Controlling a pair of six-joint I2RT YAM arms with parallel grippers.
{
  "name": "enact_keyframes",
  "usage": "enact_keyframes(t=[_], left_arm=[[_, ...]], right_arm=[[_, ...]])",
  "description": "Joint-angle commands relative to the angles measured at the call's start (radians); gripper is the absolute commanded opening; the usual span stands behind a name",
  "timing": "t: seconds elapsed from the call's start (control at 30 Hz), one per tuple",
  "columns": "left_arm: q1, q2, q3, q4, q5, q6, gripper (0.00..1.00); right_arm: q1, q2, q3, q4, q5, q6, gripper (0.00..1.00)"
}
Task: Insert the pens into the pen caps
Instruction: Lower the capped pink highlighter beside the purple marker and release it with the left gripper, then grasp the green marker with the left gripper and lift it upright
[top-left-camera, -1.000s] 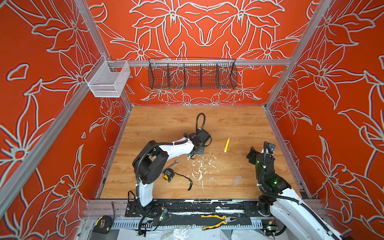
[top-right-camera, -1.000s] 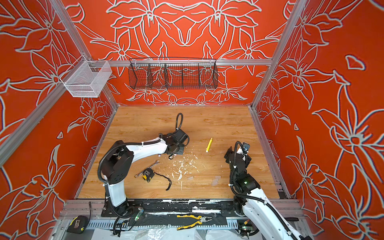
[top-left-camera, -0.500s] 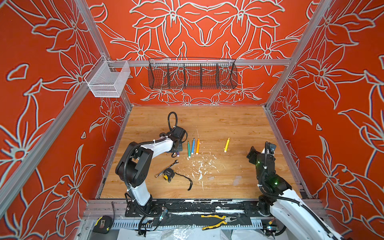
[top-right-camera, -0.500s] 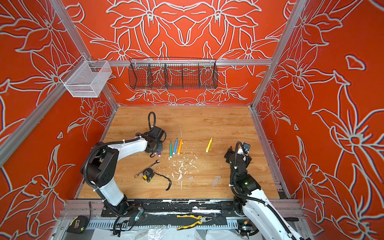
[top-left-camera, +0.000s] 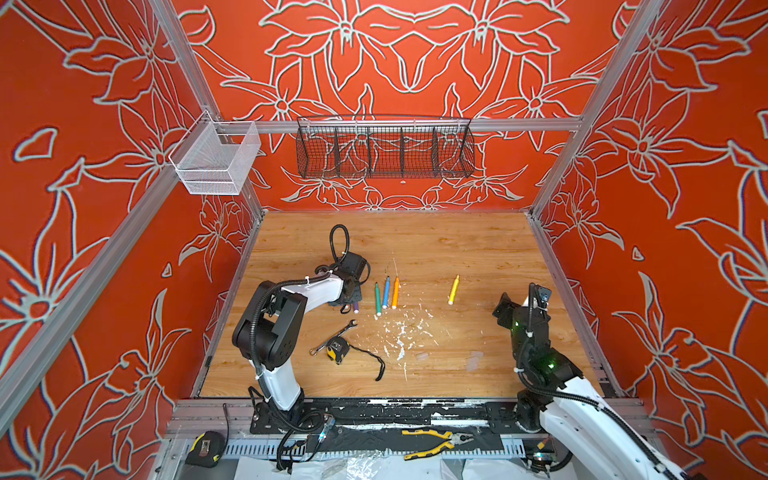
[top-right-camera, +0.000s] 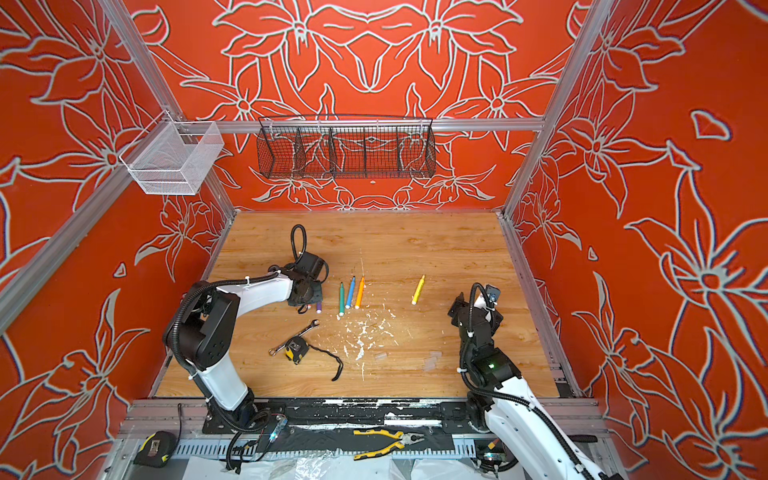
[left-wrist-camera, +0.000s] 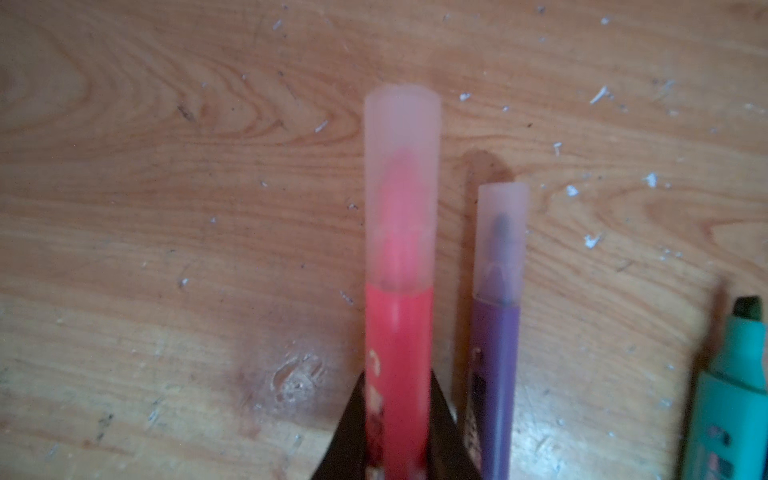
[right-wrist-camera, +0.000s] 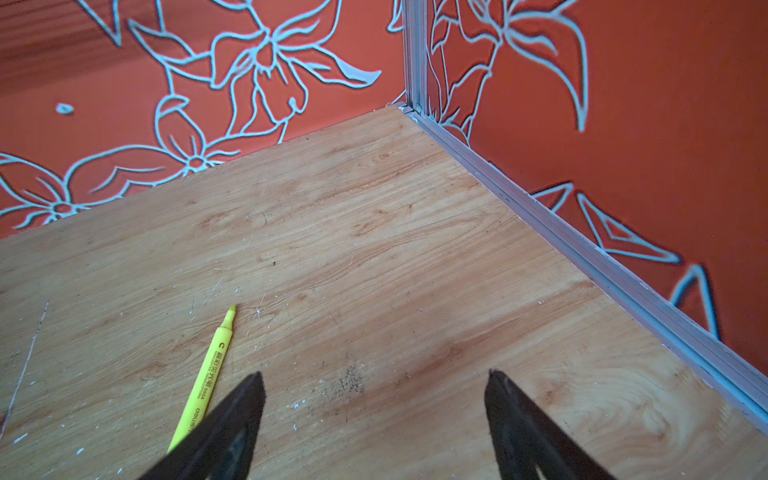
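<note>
In a top view three pens (top-left-camera: 386, 293) lie side by side on the table (top-left-camera: 436, 245); the left wrist view shows the left gripper (left-wrist-camera: 397, 376) clasping the pink pen (left-wrist-camera: 399, 332), which wears a cap (left-wrist-camera: 402, 187); the right wrist view shows the right gripper (right-wrist-camera: 374, 374) spread wide and empty near the yellow pen (right-wrist-camera: 212, 374).

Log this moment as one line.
left gripper: shut on pink pen, capped | right gripper: open, empty | purple pen: capped | green pen, blue pen, orange pen, yellow pen: uncapped
</note>
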Motion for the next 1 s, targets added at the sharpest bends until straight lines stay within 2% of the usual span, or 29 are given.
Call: enact_keyframes(t=[0.0,0.3,0.53,0.73,0.97], left_arm=[[0.009,-0.003,0.003,-0.013,0.014,-0.014,0.25],[0.012,-0.067,0.020,-0.046,0.027,0.004,0.29],[-0.002,-0.250,0.027,-0.137,0.028,0.003,0.32],[-0.134,-0.399,-0.016,-0.139,0.015,-0.010,0.40],[-0.258,-0.360,-0.010,-0.091,0.106,-0.036,0.40]], right_arm=[[-0.003,-0.004,0.016,0.015,-0.005,0.007,0.85],[-0.004,-0.001,0.016,0.018,-0.008,0.005,0.85],[-0.004,0.003,0.017,0.017,-0.009,0.005,0.85],[-0.003,0.003,0.016,0.021,-0.011,0.004,0.85],[-0.003,0.004,0.019,0.020,-0.013,0.003,0.85]])
